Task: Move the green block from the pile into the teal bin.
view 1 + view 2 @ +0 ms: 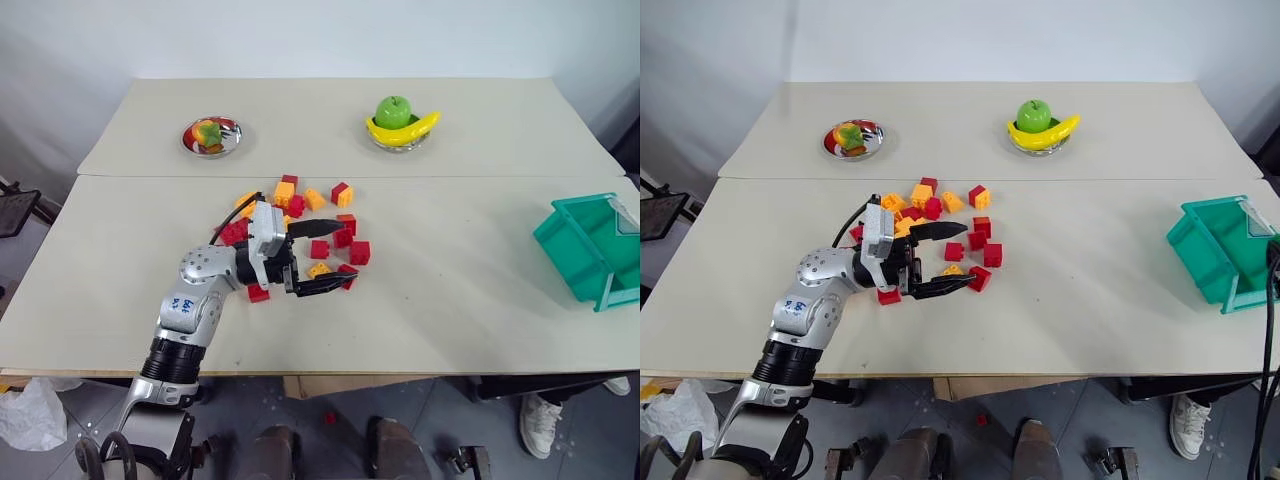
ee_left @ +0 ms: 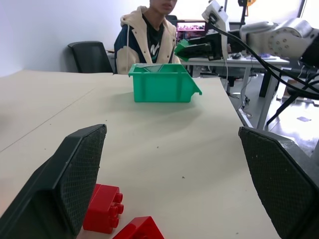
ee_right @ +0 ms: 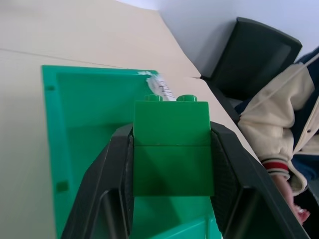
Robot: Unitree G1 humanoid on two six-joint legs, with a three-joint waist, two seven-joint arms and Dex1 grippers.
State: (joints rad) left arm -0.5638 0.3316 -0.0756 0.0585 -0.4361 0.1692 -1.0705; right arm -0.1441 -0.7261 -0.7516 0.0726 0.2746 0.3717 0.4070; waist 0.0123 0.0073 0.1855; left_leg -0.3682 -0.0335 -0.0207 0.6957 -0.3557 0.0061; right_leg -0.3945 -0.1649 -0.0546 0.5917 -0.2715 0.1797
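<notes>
- Green and studded on top, the green block [image 3: 172, 144] sits pinched between the right gripper [image 3: 172, 174]'s two black fingers, directly above the open teal bin [image 3: 84, 124].
- In the left wrist view that gripper hangs over the bin near the table [image 1: 450, 290]'s right edge; the block there is a small, probably green shape.
- The left gripper [image 1: 325, 257] points sideways with fingers spread wide, low over the pile [image 1: 310, 225] of red and orange bricks.
- A seated person [image 2: 147, 30] is behind the bin; an apple and banana bowl [image 1: 402, 125] and a small dish [image 1: 211, 136] stand well apart.
</notes>
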